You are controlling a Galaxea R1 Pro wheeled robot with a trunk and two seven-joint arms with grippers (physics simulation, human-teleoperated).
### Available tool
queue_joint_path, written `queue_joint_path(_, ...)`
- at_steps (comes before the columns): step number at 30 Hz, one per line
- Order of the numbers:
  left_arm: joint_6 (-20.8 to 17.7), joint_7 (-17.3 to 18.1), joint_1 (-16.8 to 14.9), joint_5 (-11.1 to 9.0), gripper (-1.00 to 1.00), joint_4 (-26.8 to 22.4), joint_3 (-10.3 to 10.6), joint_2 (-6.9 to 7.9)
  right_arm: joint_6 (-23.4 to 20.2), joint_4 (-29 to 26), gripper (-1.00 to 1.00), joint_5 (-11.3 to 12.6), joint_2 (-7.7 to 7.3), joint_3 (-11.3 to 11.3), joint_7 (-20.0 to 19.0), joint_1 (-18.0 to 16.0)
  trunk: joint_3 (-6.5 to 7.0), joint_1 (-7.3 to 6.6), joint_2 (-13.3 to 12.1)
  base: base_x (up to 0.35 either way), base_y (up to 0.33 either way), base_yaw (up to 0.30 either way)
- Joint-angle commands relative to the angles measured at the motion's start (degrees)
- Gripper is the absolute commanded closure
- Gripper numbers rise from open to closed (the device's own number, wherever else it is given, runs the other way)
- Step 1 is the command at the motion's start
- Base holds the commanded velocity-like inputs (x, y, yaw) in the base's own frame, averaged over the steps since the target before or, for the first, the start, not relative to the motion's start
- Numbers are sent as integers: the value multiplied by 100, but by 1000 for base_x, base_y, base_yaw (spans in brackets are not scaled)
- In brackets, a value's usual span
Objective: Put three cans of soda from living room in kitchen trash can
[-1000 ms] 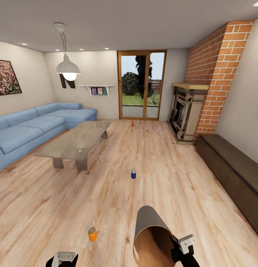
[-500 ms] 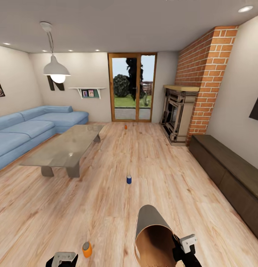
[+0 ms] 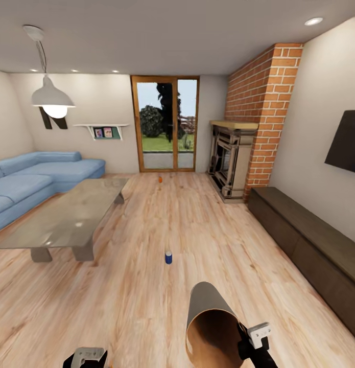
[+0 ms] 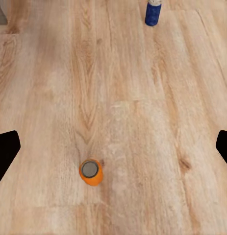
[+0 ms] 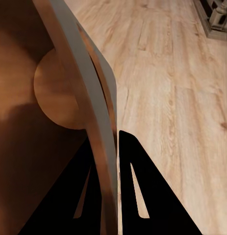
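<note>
A: Which step is in hand now?

B: I judge it is the collecting step in the living room. The right end effector point(image 5: 107, 161) is closed on the wall of the tash can point(image 3: 210, 327): one finger is inside the rim and one outside, and the can is tilted with its mouth toward the robot. I see no can inside it.

A: And the left end effector point(image 4: 113, 147)?

B: It is wide open and holds nothing. Its two fingers stand far apart over the wood floor point(image 4: 142, 88). The nearest orange can point(image 4: 90, 172) stands upright on the floor below it, between the finger lines but nearer to one finger.

A: Where are the other cans?

B: The blue can point(image 3: 168, 257) stands on the floor ahead of both end effectors, well apart from them. The far orange can point(image 3: 160, 179) is much further ahead, near the glass doors point(image 3: 165, 125).

A: What does the next move call for?

B: In my opinion, the left end effector must go down, centre on the nearest orange can, close on it, and then bring it over the mouth of the tash can
</note>
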State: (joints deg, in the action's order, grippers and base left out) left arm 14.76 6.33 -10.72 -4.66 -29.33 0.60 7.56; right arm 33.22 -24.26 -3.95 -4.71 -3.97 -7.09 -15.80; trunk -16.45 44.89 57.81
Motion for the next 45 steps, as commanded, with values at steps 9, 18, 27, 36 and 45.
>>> queue_joint_path(9,0,1,0,-7,-100,-7,-28,0,0,-8,100,17,14,11,-51,-2,54,0,0,186,96,-180)
queue_joint_path(18,-68,17,0,-35,-100,-5,-52,32,-371,-423,100,41,9,39,-65,-2,69,0,0,14,8,-60)
queue_joint_path(27,-946,4,-632,-68,-100,-103,-81,124,-3425,-3139,100,53,35,192,-127,-2,70,0,0,1,0,-2)
queue_joint_path(36,-1779,305,-952,-736,-100,-112,-95,779,-6439,-5864,100,330,43,179,-142,-80,70,0,0,0,0,0)
queue_joint_path(45,-2605,521,-1524,-1132,-100,-97,-79,1106,-7386,-6073,100,345,44,174,-128,-773,70,0,0,0,0,0)
